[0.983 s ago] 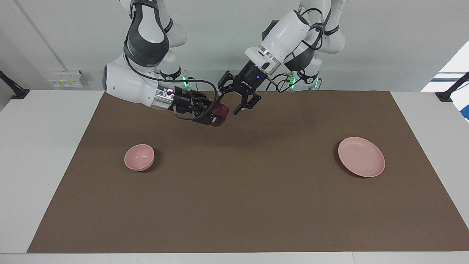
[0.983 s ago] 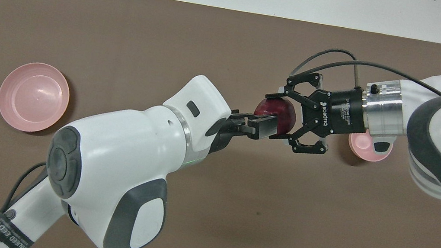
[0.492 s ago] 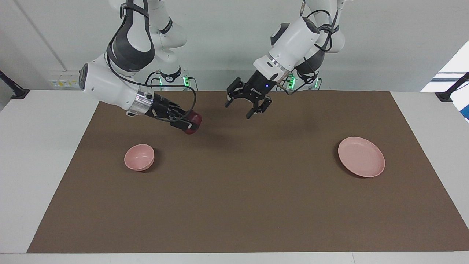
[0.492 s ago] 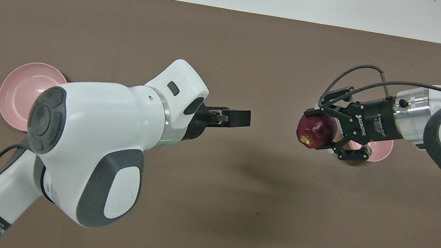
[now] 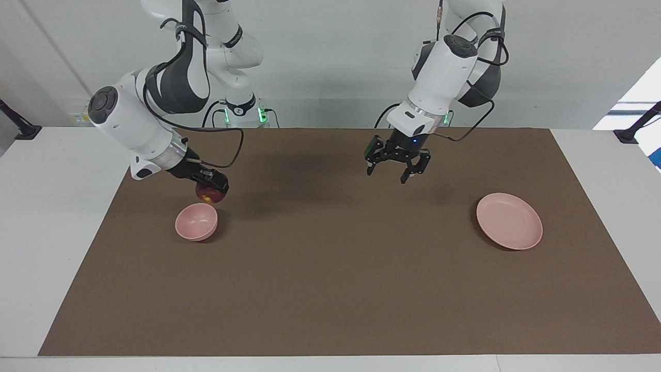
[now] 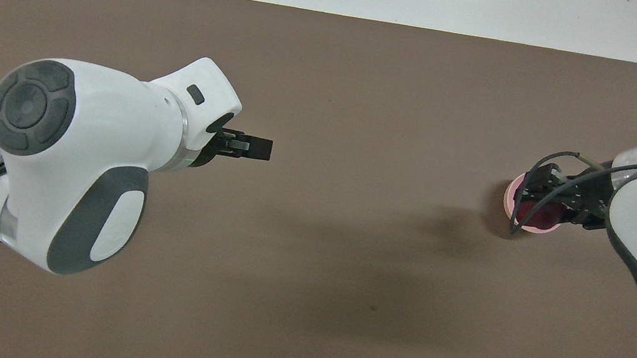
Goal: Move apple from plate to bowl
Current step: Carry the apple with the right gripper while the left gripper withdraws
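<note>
While the right pincer [image 5: 210, 189] hangs clenched on the apple [image 5: 211, 194], the bowl [image 5: 196, 221] sits just below it, toward seven o'clock in the facing view. From overhead the apple [image 6: 535, 210] covers the bowl [image 6: 529, 226], so lowering looks next. The left pincer [image 5: 396, 169], released, moves away over the table [image 5: 330, 289]; the plate [image 5: 509, 221] is bare.

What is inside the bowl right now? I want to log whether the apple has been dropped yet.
In the facing view the bowl shows only its bare pink inside. The apple hangs just above its rim, held in the right gripper. From overhead, gripper and apple cover much of the bowl.
</note>
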